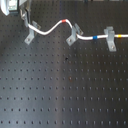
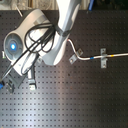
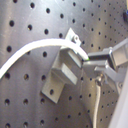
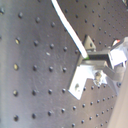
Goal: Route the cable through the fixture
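A white cable with a red mark runs from the left fixture through the middle fixture to the right fixture. My gripper is at the top left of the first exterior view, just above the left fixture. In both wrist views it is shut on the cable, and the cable lies across the top of the grey fixture. In the second exterior view the arm hides the gripper; the cable shows at the second exterior view's right.
The black perforated board carries all three fixtures. The cable has a blue mark and a yellow mark near the right fixture. The arm's large white body fills the second exterior view's left.
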Available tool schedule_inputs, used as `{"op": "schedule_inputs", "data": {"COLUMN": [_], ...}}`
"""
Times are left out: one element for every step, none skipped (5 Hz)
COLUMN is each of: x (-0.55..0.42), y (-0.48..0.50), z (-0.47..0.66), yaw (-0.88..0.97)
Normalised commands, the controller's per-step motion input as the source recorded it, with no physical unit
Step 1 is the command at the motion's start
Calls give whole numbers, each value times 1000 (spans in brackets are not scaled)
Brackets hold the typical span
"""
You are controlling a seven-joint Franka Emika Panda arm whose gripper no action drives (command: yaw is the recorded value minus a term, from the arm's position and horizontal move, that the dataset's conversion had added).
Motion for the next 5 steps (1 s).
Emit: {"op": "schedule_inputs", "data": {"x": [-50, -97, -122, -130, -174], "y": [-56, -106, -135, -130, -191], "z": [-19, -31, 2, 3, 32], "yaw": [0, 0, 0, 0, -120]}}
